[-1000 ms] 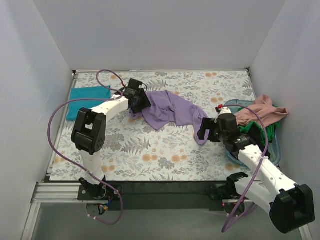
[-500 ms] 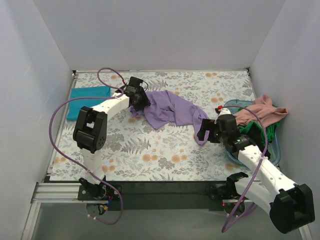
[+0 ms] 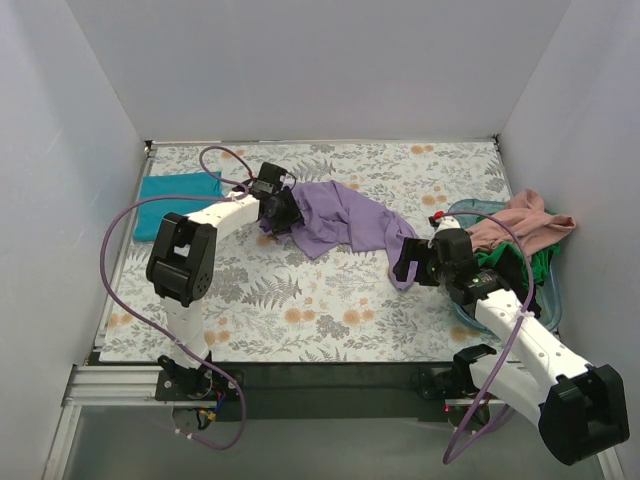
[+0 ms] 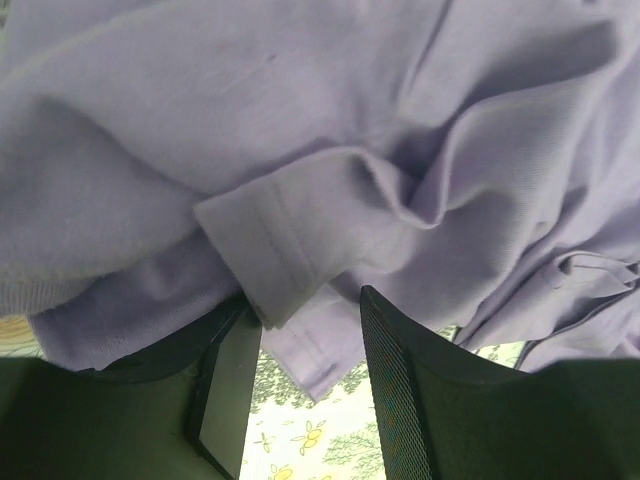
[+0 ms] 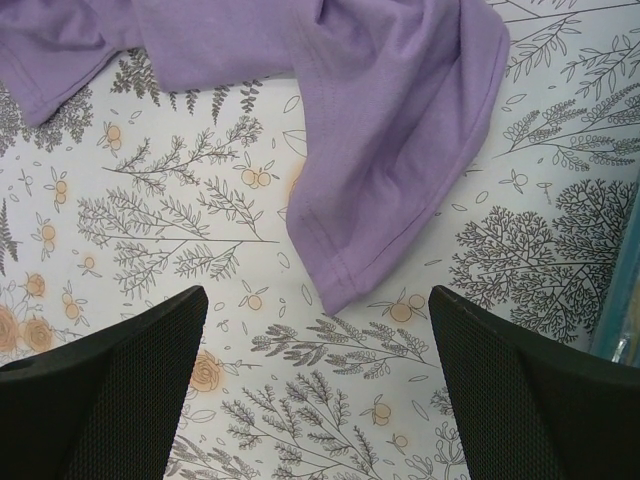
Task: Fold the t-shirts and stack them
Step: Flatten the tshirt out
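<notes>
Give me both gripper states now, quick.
Left gripper: partly closed around the lavender t-shirt hem; grip cannot be told.
Right gripper: open, empty.

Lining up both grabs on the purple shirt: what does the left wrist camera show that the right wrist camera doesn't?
Left wrist only: a folded hem of the purple shirt between the left gripper's parted fingers. Right wrist only: the shirt's loose corner lying flat ahead of the wide-open right gripper, plus a sliver of blue tub at the right edge. Both: the purple shirt on the floral cloth.
</notes>
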`<control>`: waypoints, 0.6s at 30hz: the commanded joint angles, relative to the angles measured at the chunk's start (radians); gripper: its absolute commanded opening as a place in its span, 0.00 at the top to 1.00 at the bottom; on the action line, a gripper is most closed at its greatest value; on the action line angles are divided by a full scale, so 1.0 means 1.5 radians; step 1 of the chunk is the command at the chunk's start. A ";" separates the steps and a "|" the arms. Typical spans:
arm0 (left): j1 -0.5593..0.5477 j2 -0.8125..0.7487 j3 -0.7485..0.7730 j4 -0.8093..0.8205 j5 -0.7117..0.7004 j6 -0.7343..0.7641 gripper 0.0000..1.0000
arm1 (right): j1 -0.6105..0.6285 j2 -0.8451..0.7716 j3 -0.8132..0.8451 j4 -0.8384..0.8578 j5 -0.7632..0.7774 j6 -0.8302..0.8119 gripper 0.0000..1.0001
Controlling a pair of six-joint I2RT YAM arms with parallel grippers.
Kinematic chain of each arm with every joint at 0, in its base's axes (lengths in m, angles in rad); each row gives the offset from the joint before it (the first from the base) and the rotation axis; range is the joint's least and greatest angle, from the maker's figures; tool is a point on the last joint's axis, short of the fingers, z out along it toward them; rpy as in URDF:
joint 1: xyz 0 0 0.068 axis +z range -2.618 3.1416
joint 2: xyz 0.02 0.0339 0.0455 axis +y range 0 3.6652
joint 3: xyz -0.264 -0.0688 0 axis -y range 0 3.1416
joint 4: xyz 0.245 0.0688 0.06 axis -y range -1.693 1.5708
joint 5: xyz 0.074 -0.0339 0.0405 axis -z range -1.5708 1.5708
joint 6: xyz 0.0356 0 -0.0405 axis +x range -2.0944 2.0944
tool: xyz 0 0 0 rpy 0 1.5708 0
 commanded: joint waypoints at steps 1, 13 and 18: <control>-0.003 -0.020 -0.001 -0.003 0.012 -0.005 0.57 | 0.001 0.002 -0.007 0.024 -0.010 -0.001 0.02; -0.015 -0.026 0.040 -0.024 -0.077 0.007 0.48 | 0.002 0.005 -0.009 0.026 -0.011 -0.006 0.02; -0.015 0.000 0.091 -0.061 -0.131 0.007 0.44 | 0.002 0.001 -0.011 0.026 -0.010 -0.007 0.02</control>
